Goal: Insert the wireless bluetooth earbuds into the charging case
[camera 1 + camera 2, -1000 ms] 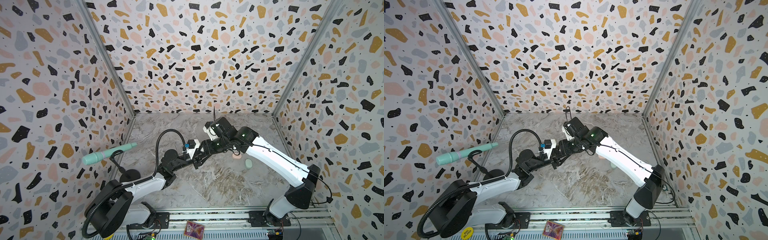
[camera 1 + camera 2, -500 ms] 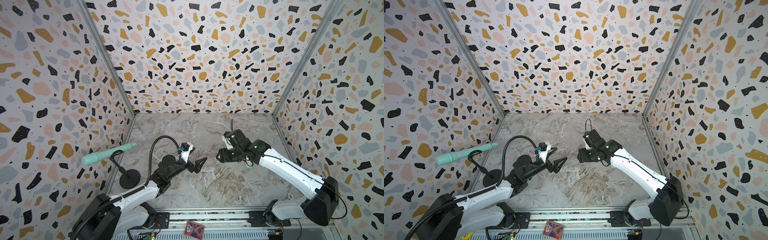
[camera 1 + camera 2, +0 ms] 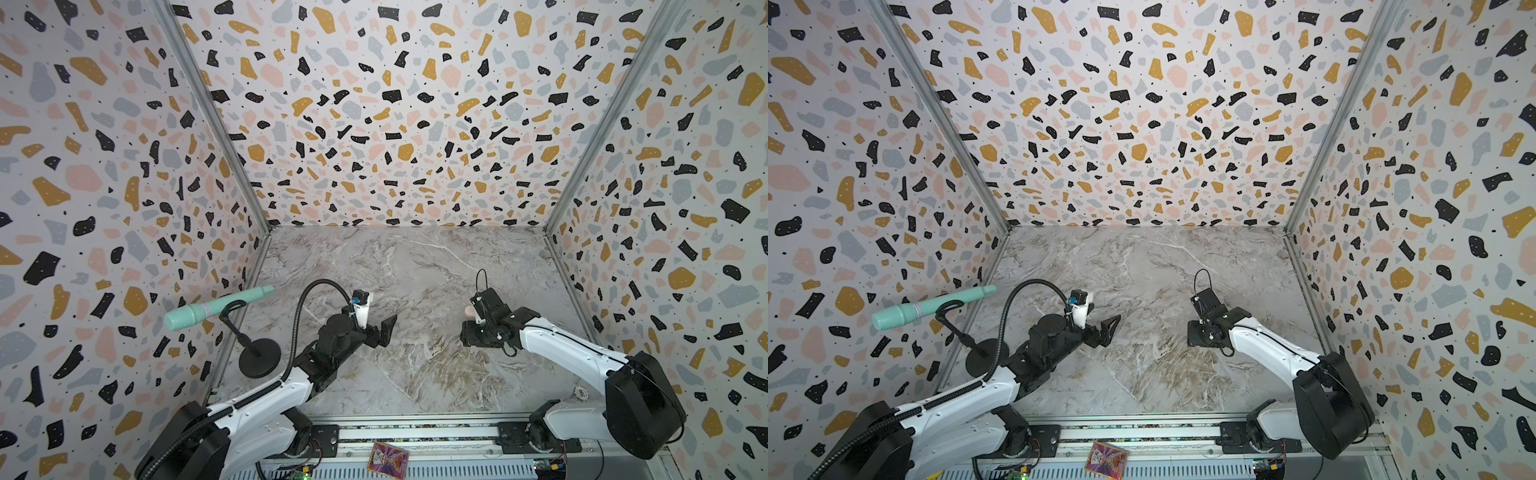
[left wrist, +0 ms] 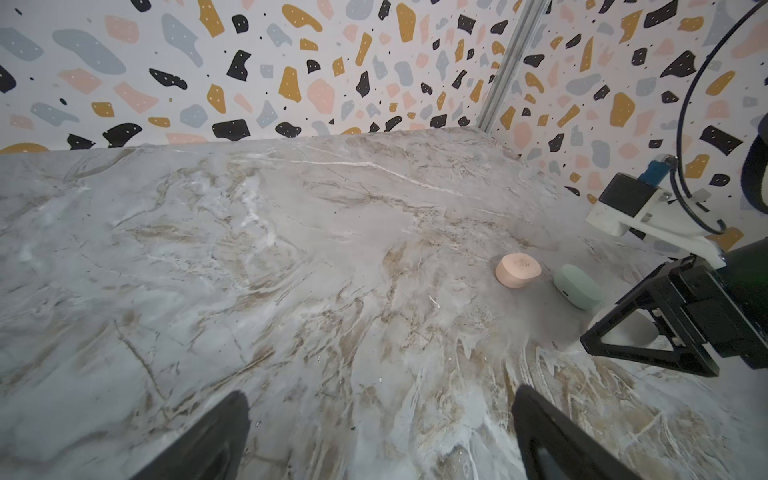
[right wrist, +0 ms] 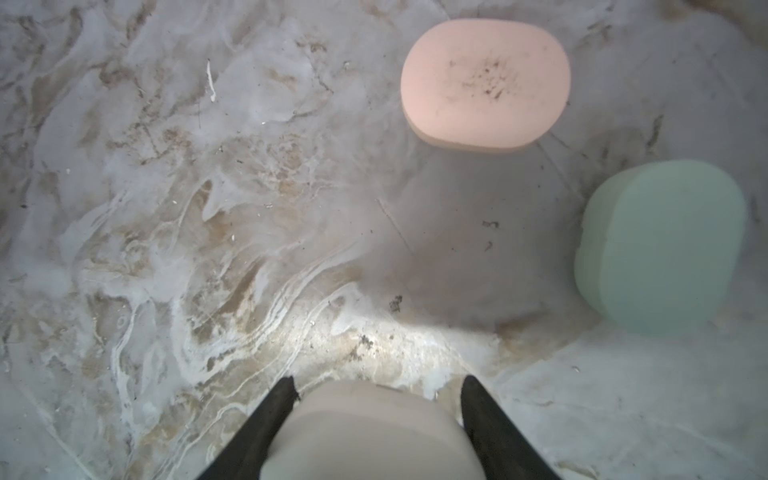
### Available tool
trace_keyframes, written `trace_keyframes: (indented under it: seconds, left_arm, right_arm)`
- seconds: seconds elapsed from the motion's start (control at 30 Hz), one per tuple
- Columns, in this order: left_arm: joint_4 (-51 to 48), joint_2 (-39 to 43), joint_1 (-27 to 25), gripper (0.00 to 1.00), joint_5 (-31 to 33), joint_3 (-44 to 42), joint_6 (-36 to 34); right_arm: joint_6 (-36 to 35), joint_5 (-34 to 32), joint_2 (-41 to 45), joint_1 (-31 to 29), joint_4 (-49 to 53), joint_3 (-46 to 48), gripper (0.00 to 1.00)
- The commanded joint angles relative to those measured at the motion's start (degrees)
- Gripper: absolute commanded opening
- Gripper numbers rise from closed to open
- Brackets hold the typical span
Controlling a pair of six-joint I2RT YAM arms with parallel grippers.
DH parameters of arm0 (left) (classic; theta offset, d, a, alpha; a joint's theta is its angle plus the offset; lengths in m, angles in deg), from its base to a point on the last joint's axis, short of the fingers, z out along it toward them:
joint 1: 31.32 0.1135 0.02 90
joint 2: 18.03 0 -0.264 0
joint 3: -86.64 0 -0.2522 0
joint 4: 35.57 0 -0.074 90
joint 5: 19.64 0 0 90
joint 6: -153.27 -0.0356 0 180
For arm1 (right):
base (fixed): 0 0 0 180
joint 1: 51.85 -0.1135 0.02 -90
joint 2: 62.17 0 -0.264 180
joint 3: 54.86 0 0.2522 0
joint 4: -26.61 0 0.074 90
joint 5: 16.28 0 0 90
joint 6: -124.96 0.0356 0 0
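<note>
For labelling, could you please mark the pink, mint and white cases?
pink case [image 5: 484, 79]: right wrist view, top face.
mint case [image 5: 669, 245]: right wrist view, top face.
white case [image 5: 370, 432]: right wrist view, top face.

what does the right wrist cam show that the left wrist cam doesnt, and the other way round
Only the right wrist view: the right gripper seen from within, both fingers closed on the sides of the white case, whose seam line shows. Only the left wrist view: the left gripper, open and empty, the terrazzo walls, and the right gripper from outside, its near finger hiding most of the white case. Both: the pink case and the mint case, closed and apart on the marble table.
</note>
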Motion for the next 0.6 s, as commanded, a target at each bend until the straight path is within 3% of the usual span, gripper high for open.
trace_keyframes:
  seconds: [0.0,0.3,0.57]
  left_arm:
    - [0.53,0.01,0.10,1.00,2.16,2.38,0.44]
    - [-3.54,2.75,0.19,1.00,9.36,2.47,2.59]
    - [-6.59,6.93,0.28,1.00,15.00,1.90,1.06]
  right_arm:
    - [-1.44,-1.57,-1.99,0.59,-3.12,0.61,0.48]
    - [-1.27,-1.36,-5.35,2.28,-5.25,3.43,0.59]
    - [-1.64,-0.89,-3.91,2.84,-4.34,2.86,0.84]
